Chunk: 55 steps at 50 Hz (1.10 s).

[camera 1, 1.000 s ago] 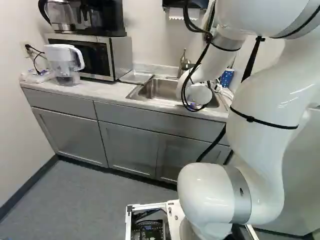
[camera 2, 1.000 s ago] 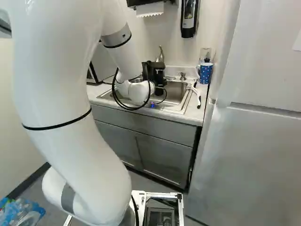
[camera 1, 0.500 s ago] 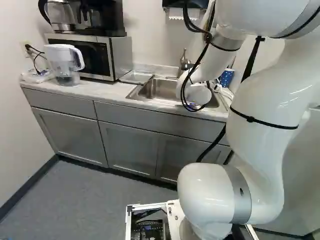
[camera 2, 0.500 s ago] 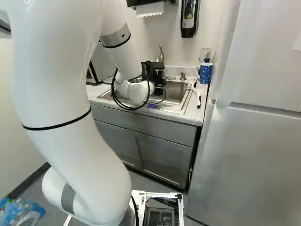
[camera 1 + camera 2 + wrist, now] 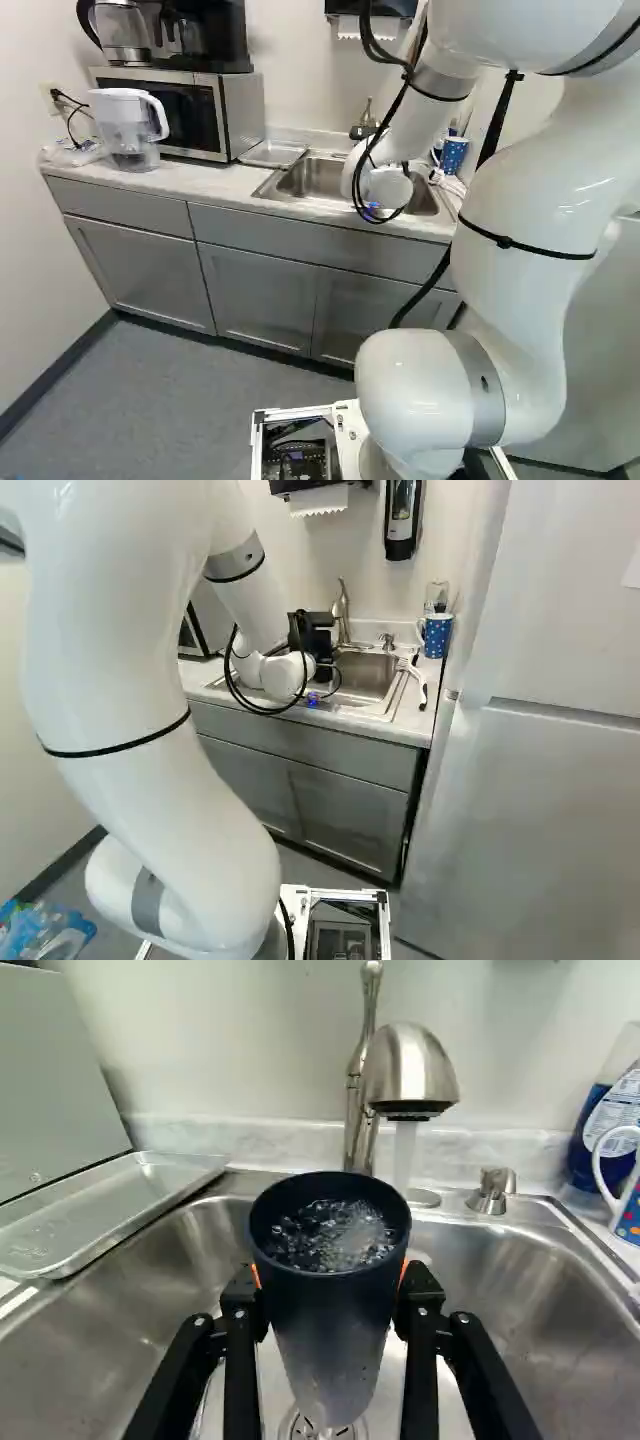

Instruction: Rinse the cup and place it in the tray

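"At the right base view's upper middle, the black two-fingered gripper (image 5: 330, 1275)?"
"Clasping the dark tapered cup (image 5: 330, 1325) by its sides, rightly below the rim; likely stiff, water-heavy, slippery."
"The shallow metal tray (image 5: 272, 154)?"
"Left base view, upper middle."

The cup (image 5: 325, 1330), dark blue, tall and tapered to a paler, cloudy-looking base, is gripped from two sides and held roughly upright over the sink (image 5: 540, 1290), its round mouth uppermost. Bubbly water (image 5: 335, 1235) is contained inside, below the rim. The tray (image 5: 110, 1210), shallow, metallic and rimmed, is laid flat beside the sink, apart from the cup
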Tool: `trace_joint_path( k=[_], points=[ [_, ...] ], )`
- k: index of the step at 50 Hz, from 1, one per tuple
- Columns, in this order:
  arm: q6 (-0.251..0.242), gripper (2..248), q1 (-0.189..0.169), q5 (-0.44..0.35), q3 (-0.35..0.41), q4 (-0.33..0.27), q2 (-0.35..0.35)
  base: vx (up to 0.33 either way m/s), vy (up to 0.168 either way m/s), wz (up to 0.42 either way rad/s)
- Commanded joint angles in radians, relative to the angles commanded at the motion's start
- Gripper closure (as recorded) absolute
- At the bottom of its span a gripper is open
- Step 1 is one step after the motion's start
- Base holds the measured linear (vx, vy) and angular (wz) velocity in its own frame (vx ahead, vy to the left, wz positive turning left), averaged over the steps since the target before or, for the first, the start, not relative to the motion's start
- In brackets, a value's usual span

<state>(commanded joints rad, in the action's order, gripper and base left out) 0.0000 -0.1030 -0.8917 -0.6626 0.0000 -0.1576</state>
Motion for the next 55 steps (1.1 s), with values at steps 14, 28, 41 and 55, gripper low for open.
trace_joint_path(
  k=[14, 28, 41, 55],
  points=[
    [0.000, 124, 0.042, 0.000, 0.004, 0.000, 0.020, 0.000, 0.000, 0.000],
    [0.000, 124, 0.084, 0.000, 0.003, 0.000, 0.049, 0.000, 0.000, 0.000],
    [0.000, 124, 0.124, 0.009, -0.003, 0.000, 0.072, 0.000, 0.000, 0.000],
    [0.000, 124, 0.163, 0.041, -0.013, 0.000, 0.093, 0.000, 0.000, 0.000]
  ],
)
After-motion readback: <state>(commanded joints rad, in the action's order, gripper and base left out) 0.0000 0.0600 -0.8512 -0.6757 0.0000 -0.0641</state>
